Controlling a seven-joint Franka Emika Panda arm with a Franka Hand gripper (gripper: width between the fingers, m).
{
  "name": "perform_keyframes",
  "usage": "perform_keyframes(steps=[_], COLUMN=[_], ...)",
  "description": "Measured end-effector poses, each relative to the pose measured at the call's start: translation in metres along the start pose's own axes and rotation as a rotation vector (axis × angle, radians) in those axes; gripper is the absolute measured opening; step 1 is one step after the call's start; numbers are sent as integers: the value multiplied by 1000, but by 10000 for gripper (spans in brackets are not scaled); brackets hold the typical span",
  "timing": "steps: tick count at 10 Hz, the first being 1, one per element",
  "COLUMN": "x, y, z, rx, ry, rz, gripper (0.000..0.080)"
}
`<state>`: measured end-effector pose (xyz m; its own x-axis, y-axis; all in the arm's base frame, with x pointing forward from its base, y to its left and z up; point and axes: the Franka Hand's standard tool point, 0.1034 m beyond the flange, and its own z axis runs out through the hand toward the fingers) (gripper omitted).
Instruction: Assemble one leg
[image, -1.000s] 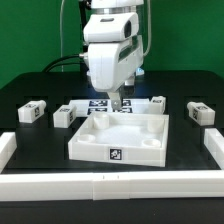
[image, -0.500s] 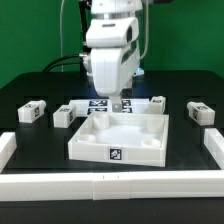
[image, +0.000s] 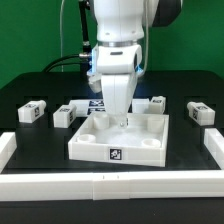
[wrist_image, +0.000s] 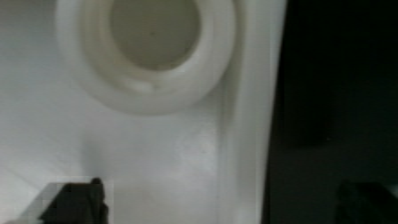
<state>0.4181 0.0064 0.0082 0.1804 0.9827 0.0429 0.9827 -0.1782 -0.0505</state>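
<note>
Several small white legs with square tags lie on the black table: two at the exterior view's left (image: 33, 112) (image: 63, 116), one at the right (image: 201, 112) and one behind the panel (image: 159, 102). The large white square panel (image: 95, 150) with raised rims lies in the middle. My gripper (image: 122, 119) is down at the panel's far rim, holding nothing. In the wrist view its dark fingers (wrist_image: 75, 203) stand wide apart, the gripper (wrist_image: 221, 205) straddling the panel's edge (wrist_image: 240, 150). A round socket (wrist_image: 151, 45) in the panel shows beyond them.
White rails border the table at the front (image: 110, 185), the exterior view's left (image: 6, 148) and right (image: 216, 146). The marker board (image: 93, 104) lies behind the panel, partly hidden by the arm.
The arm has come down and shifted slightly toward the exterior camera, bringing the gripper from above the marker board to the panel's far rim. The parts have not moved.
</note>
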Motion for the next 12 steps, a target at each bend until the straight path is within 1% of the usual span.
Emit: perform_keyframes(steps=[3,5,6,7,8,12], x=[-4,-5,-5,-5,-4,-4], y=[3,3,3,3,5,6], z=[0,0,0,0,-1,-2], rx=[0,0,1,-1,-9,-16], ry=[0,0,0,0,2,2], rz=[13,14,14,14,14,15], gripper=[638,286,152,152,60,60])
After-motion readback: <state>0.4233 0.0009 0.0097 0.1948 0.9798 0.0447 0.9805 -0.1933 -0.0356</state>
